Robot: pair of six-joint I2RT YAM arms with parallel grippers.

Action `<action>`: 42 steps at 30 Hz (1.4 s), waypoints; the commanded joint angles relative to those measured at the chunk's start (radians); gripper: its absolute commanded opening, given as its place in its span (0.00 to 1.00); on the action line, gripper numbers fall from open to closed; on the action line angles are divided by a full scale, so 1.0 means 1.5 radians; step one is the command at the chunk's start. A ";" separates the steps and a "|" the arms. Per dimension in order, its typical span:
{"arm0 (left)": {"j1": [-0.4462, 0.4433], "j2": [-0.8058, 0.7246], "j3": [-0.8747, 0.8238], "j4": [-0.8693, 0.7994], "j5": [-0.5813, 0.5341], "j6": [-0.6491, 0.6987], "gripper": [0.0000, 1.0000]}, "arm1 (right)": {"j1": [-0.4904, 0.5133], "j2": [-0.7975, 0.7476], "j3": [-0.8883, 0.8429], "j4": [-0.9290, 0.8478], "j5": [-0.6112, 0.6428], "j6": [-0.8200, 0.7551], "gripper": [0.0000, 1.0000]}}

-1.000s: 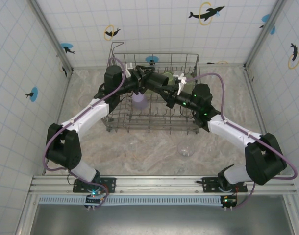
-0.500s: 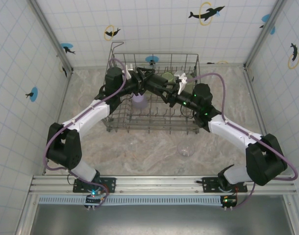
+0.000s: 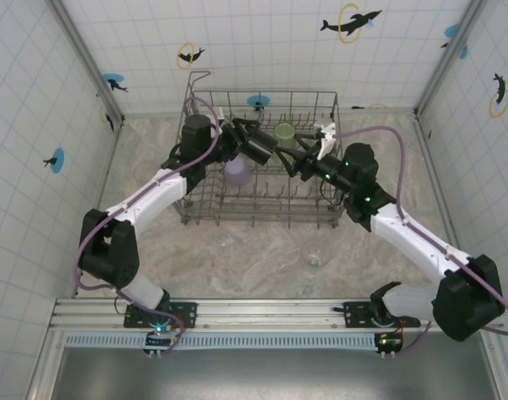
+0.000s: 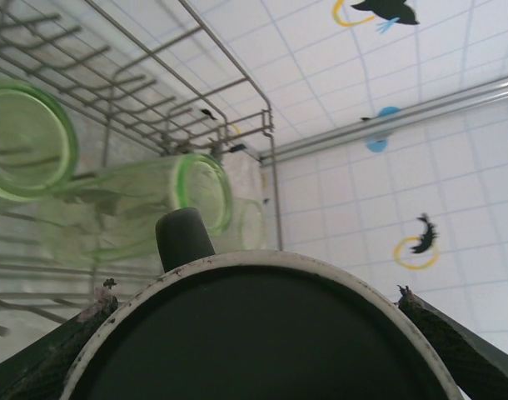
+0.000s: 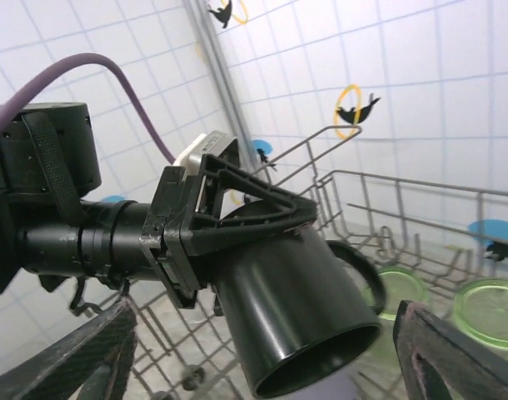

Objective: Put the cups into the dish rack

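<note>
Left gripper is clamped around the base of the black mug, holding it tilted with the mouth angled down over the dish rack. Just beyond the mug's mouth, the right gripper has its jaws spread wide and touches nothing. A lavender tumbler sits in the rack below the mug, and green tumblers are at the far side. The left wrist view cuts off the mug's rim. A clear glass stands on the table in front of the rack.
</note>
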 commanded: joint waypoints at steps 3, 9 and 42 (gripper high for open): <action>-0.023 0.003 0.081 -0.029 -0.096 0.173 0.00 | -0.008 -0.069 -0.036 -0.095 0.094 -0.021 0.90; -0.081 0.029 0.137 -0.094 -0.213 0.271 0.00 | -0.018 -0.121 -0.062 -0.144 0.142 -0.022 0.91; -0.205 0.208 0.258 -0.157 -0.606 0.249 0.00 | -0.096 -0.275 -0.157 -0.204 0.170 -0.011 0.95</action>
